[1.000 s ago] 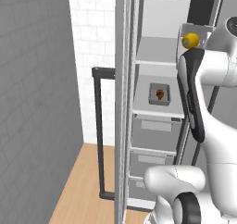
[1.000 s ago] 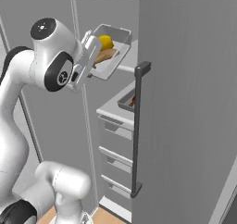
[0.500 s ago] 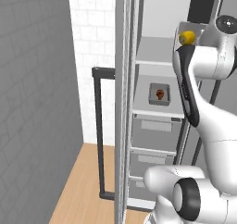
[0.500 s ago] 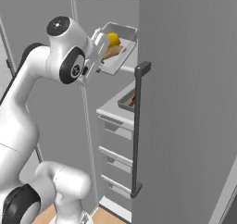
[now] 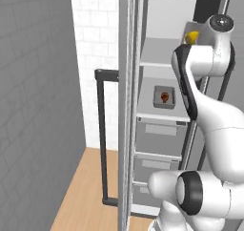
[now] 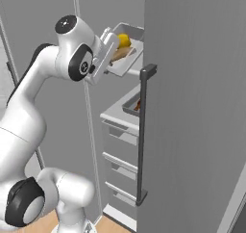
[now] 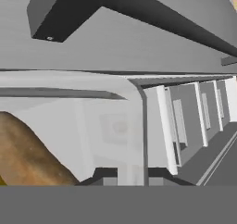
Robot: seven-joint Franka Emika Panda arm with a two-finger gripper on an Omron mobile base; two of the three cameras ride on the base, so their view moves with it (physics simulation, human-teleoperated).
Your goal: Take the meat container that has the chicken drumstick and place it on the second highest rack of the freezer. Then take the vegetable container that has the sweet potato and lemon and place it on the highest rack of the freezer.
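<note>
Gripper (image 6: 108, 48), upper centre, pinches the rim of the vegetable container (image 6: 126, 58), holding the lemon (image 6: 123, 40) and sweet potato (image 6: 121, 53), whose long axis runs toward the freezer (image 6: 192, 107).

Below, the meat container (image 5: 165, 97) holds the chicken drumstick (image 5: 165, 97).

Sweet potato (image 7: 32, 156) cut off lower left

the vegetable container (image 6: 126, 58) is held in the air near the highest rack (image 5: 159, 53) of the freezer (image 6: 192, 107), lemon (image 6: 123, 39) behind sweet potato (image 6: 119, 54) within it, above the meat container (image 5: 164, 97) holding the chicken drumstick (image 5: 165, 97) on the rack below.
</note>
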